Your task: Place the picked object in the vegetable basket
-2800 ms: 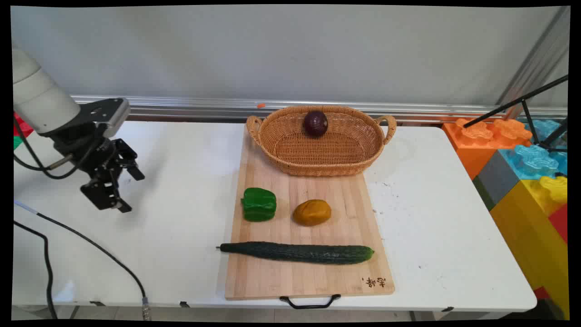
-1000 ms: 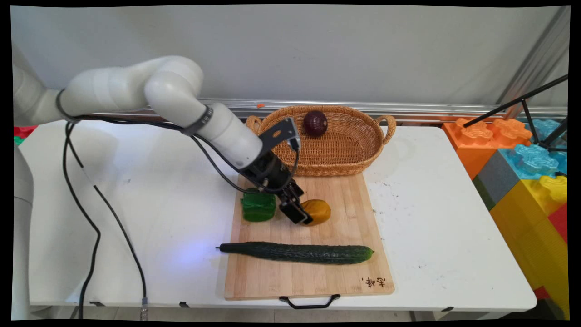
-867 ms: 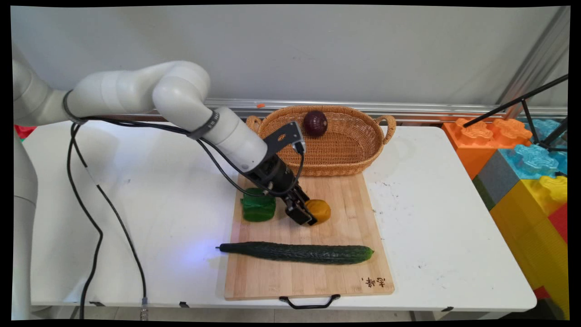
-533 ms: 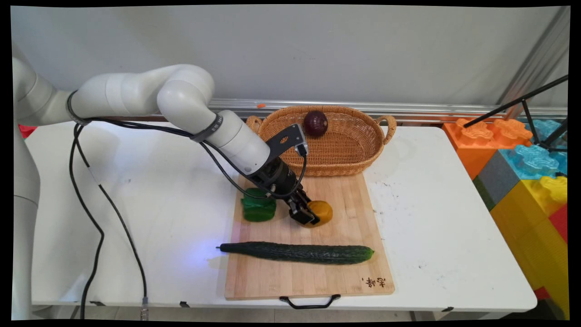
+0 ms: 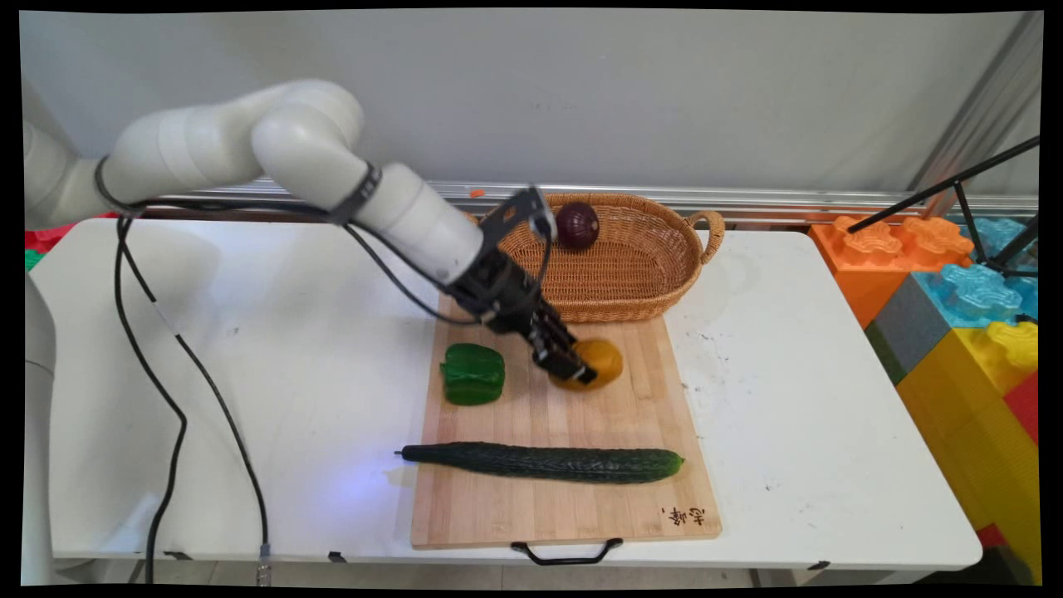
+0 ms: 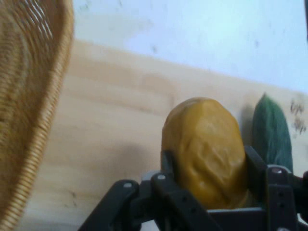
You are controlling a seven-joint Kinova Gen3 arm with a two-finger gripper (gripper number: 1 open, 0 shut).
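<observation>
Bench white, carrying wooden board w/ wicker basket on board's far end. Cucumber lying lengthwise across board's near part; green pepper on board's left side, between basket and cucumber.

Gripper w/ jaws clamped on yellow-brown potato-like veg; hand view shows veg gripped on both sides, apparently clear of board, just in front of basket's near rim. Purple onion inside basket, against far wall.

Progress, judging by layout: one item in basket, one in grip, two resting on board.

Room: basket rim close beside held veg and higher on that side; bare board under it; pepper near on left; cucumber well apart; basket interior mostly open.
</observation>
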